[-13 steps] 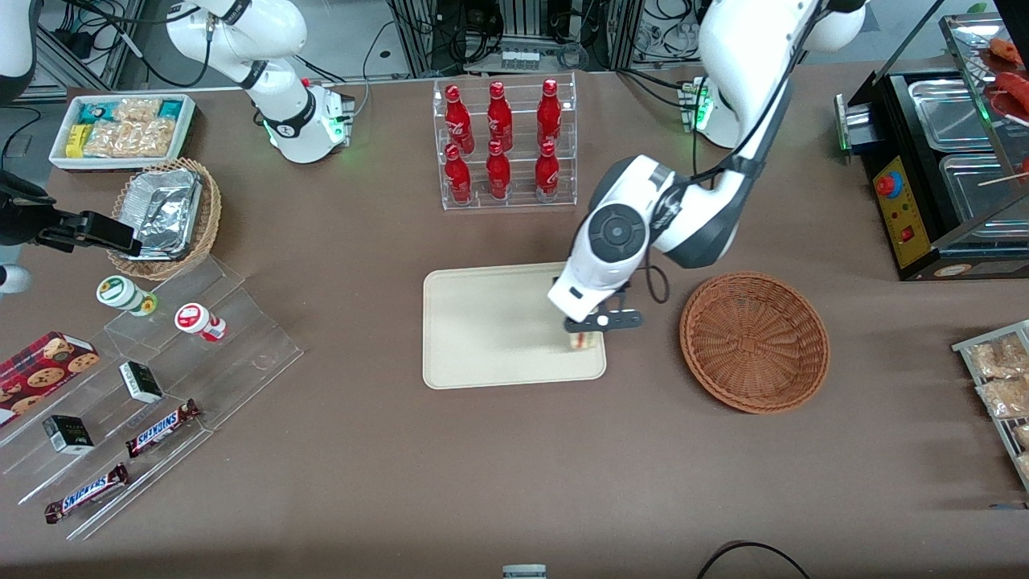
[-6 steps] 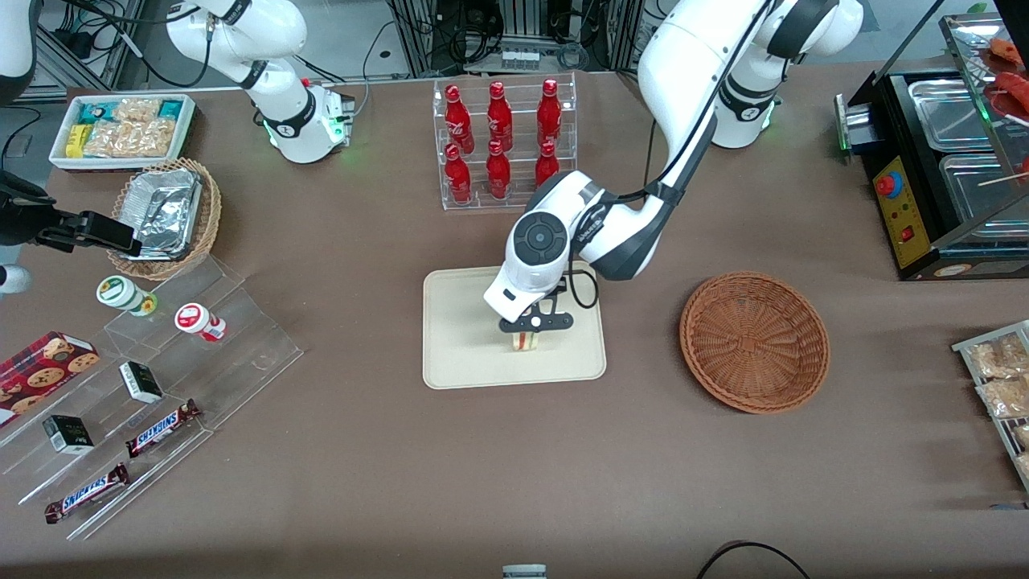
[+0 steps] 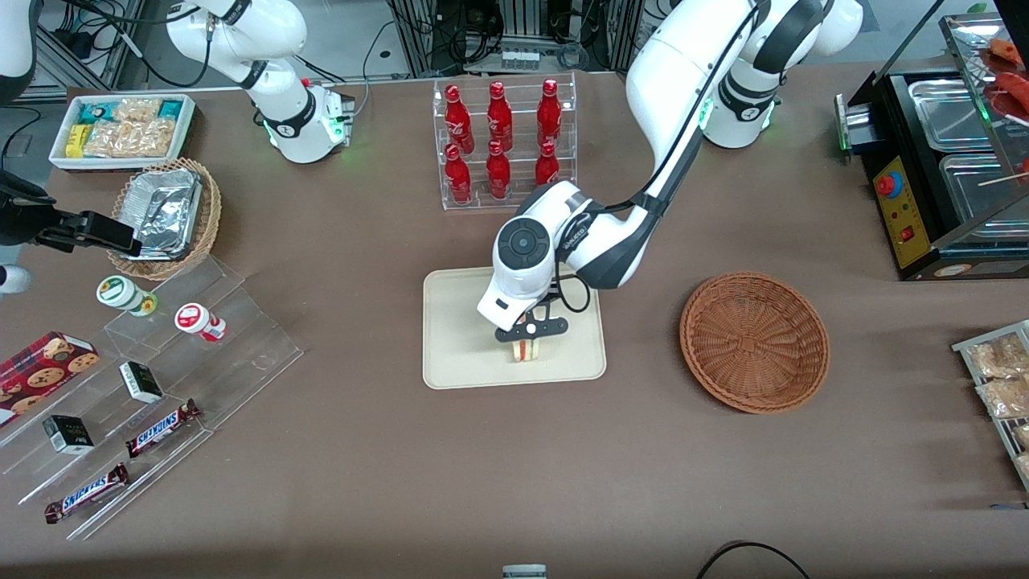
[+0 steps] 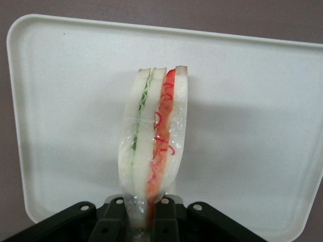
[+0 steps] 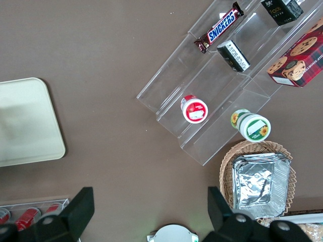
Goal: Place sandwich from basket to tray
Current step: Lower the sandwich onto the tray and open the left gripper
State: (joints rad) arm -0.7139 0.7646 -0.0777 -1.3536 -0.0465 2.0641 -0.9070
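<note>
A clear rack of red soda bottles (image 3: 502,145) stands at the upper middle of the front view on the brown counter (image 3: 362,466). At upper left sits a white bin of snack packets (image 3: 122,129), and just below it a tan wicker basket holding foil containers (image 3: 165,215). A clear stepped display (image 3: 161,386) at lower left carries two yoghurt cups (image 3: 199,321), small dark boxes (image 3: 141,381), Snickers bars (image 3: 161,427) and a cookie box (image 3: 40,366). A black food warmer (image 3: 940,161) fills the upper right
</note>
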